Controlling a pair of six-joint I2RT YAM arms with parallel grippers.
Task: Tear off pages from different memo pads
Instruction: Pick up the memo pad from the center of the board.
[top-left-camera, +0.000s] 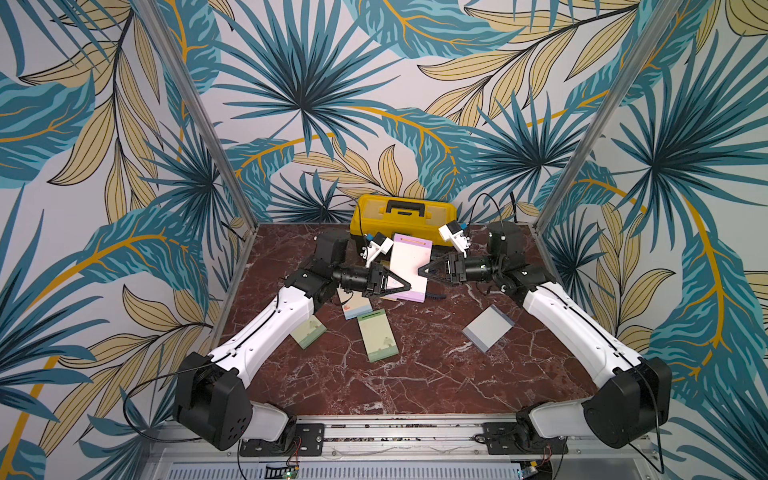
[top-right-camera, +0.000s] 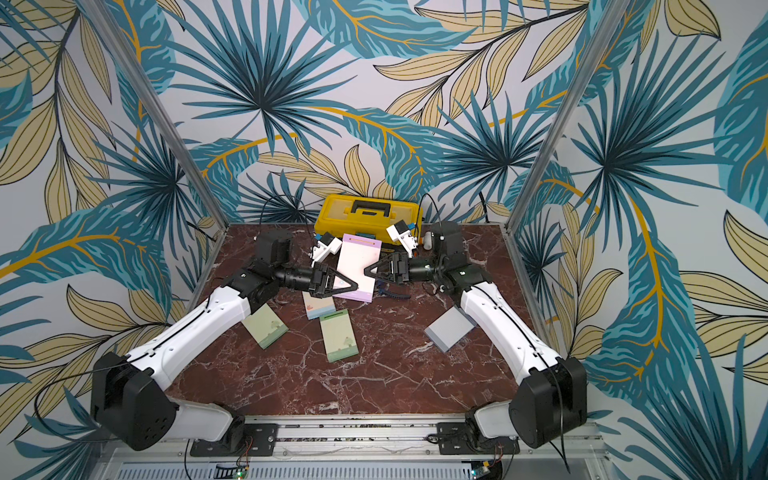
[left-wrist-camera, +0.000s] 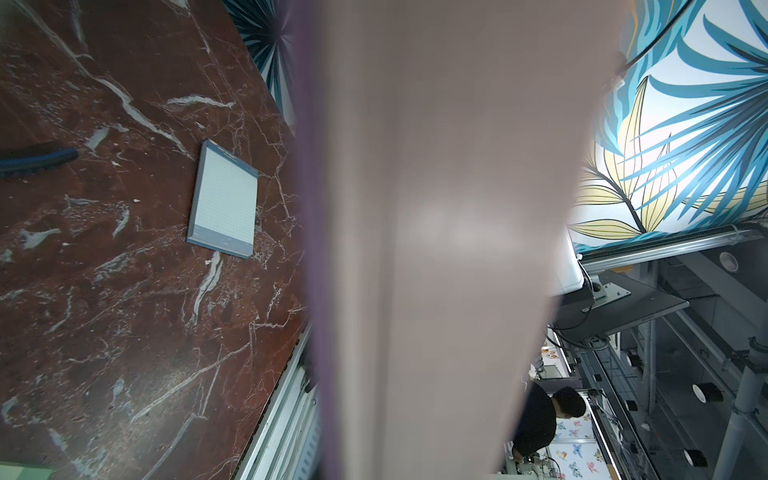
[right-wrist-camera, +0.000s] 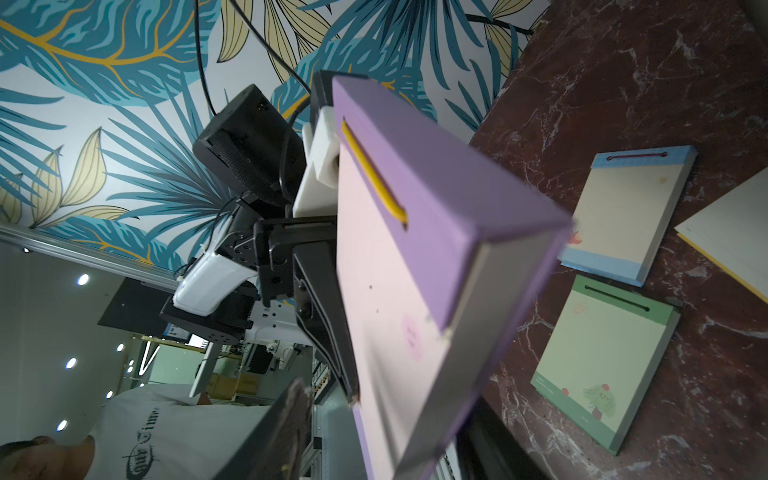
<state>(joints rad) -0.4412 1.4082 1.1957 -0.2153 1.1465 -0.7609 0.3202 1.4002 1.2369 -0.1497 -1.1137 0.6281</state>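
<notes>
My left gripper (top-left-camera: 405, 286) (top-right-camera: 353, 286) is shut on the lower left edge of the pink-lilac memo pad (top-left-camera: 409, 262) (top-right-camera: 359, 266), holding it tilted above the table. The pad (left-wrist-camera: 436, 208) blocks the middle of the left wrist view and hides the fingers. My right gripper (top-left-camera: 424, 269) (top-right-camera: 368, 271) (right-wrist-camera: 388, 424) is at the pad's right edge, open, with that edge of the pad (right-wrist-camera: 382, 270) between its fingers. The pad's pink top page lies flat on the block. I see no loose pages.
On the red marble table (top-left-camera: 415, 374) lie a blue-bordered pad (top-left-camera: 353, 307) (right-wrist-camera: 623, 216), two green pads (top-left-camera: 377, 336) (top-left-camera: 308, 331), a grey-lavender pad (top-left-camera: 488, 328) (left-wrist-camera: 224, 203) and a dark toothed clip (top-left-camera: 436, 296). A yellow toolbox (top-left-camera: 401, 216) stands at the back.
</notes>
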